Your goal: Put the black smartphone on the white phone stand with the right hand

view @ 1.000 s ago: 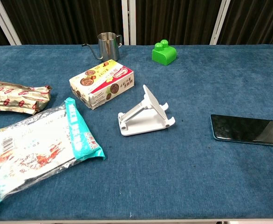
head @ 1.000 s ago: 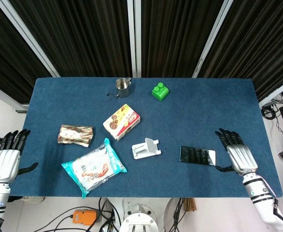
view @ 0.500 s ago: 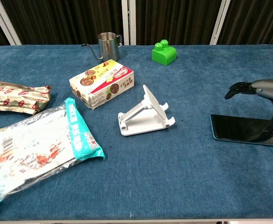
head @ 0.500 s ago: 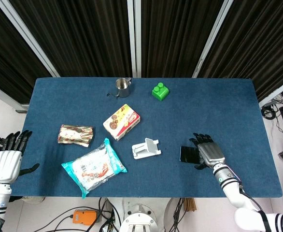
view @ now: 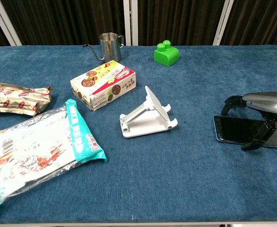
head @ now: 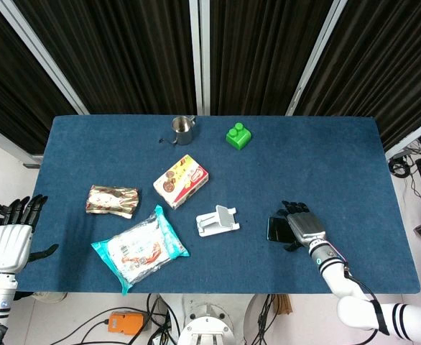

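Note:
The black smartphone (head: 274, 228) (view: 235, 130) lies flat on the blue table, right of centre near the front. My right hand (head: 302, 225) (view: 266, 101) hovers palm down over its right part, fingers curved toward the far edge and thumb reaching down at the near edge; much of the phone is hidden under it in the head view. The phone is not lifted. The white phone stand (head: 218, 220) (view: 145, 116) sits upright to the phone's left, a short gap away. My left hand (head: 11, 244) is off the table's left front corner, fingers spread, holding nothing.
A snack box (head: 181, 180) lies behind the stand. A steel pitcher (head: 182, 129) and a green block (head: 235, 136) stand at the back edge. A gold packet (head: 112, 200) and a teal-edged bag (head: 139, 248) lie front left.
My right hand swept in from the table's right edge to sit over the smartphone, then lowered with its thumb coming to the near edge. The left hand has barely moved.

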Motion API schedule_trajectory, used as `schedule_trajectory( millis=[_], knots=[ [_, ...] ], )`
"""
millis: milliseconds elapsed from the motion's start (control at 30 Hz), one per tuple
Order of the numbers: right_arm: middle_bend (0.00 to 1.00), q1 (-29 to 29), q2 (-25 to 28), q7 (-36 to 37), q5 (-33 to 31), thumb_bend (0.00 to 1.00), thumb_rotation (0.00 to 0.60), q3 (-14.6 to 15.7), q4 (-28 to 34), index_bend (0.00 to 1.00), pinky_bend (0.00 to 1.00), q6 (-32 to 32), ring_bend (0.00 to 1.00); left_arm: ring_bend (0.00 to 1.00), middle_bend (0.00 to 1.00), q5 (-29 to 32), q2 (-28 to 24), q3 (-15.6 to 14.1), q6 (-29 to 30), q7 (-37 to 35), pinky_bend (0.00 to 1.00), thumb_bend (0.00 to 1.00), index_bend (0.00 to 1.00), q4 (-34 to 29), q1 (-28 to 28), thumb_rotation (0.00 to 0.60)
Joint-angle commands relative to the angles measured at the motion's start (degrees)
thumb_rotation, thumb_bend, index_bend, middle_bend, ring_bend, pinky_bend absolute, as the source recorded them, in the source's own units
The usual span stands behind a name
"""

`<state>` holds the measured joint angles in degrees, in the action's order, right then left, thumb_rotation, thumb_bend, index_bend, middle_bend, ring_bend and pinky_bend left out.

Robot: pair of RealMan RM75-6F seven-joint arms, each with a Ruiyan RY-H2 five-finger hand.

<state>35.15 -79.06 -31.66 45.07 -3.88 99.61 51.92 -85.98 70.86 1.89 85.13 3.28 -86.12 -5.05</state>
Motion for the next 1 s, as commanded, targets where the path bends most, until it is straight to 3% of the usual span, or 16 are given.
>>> schedule_trajectory(
  millis=[33,367,633,700,800,933,1000],
  knots=[
    [0.00,-0.32,-1.42,1.63,1.53,0.32,0.600,0.36,-1.39,0.29,0.00,1.01,0.00,0.00,0.06,0.04,0.11,-0.01,-0.08,-0.06,0.00,0.02,0.06,0.15,-0.03,0.600],
    [0.03,-3.28,-6.05,9.44,8.78,0.36,0.600,0.37,-6.38,0.57,0.00,5.17,0.00,0.00,0.06,0.23,0.49,0.00,-0.16,-0.51,0.00,0.02,0.06,0.76,0.00,0.600],
    [0.16,-5.94,-6.61,21.65,16.59,0.36,0.600,-0.82,-8.45,0.62,0.00,6.45,0.00,0.00,0.06,0.19,0.71,0.04,0.07,-0.53,0.00,0.02,0.06,0.79,0.06,0.600],
    [0.21,-6.49,-6.94,25.34,18.72,0.37,0.600,-1.21,-9.51,0.62,0.00,6.70,0.03,0.00,0.06,0.07,0.70,0.07,0.14,-0.47,0.00,0.02,0.06,0.71,0.01,0.600],
    [0.32,-7.04,-7.78,29.13,21.72,0.37,0.600,-1.46,-11.31,0.61,0.01,7.48,0.17,0.00,0.06,0.03,0.63,0.16,0.14,-0.35,0.00,0.02,0.06,0.53,-0.09,0.600],
    [0.39,-7.10,-8.80,32.12,24.72,0.40,0.600,-1.35,-13.70,0.61,0.18,7.57,0.31,0.00,0.06,-0.01,0.55,0.24,0.03,-0.14,0.00,0.02,0.06,0.25,-0.25,0.600],
    [0.40,-6.88,-9.12,33.89,26.59,0.41,0.600,-1.22,-14.90,0.61,0.32,7.33,0.34,0.00,0.06,-0.03,0.51,0.24,-0.02,-0.03,0.00,0.02,0.06,0.10,-0.31,0.600]
  ],
)
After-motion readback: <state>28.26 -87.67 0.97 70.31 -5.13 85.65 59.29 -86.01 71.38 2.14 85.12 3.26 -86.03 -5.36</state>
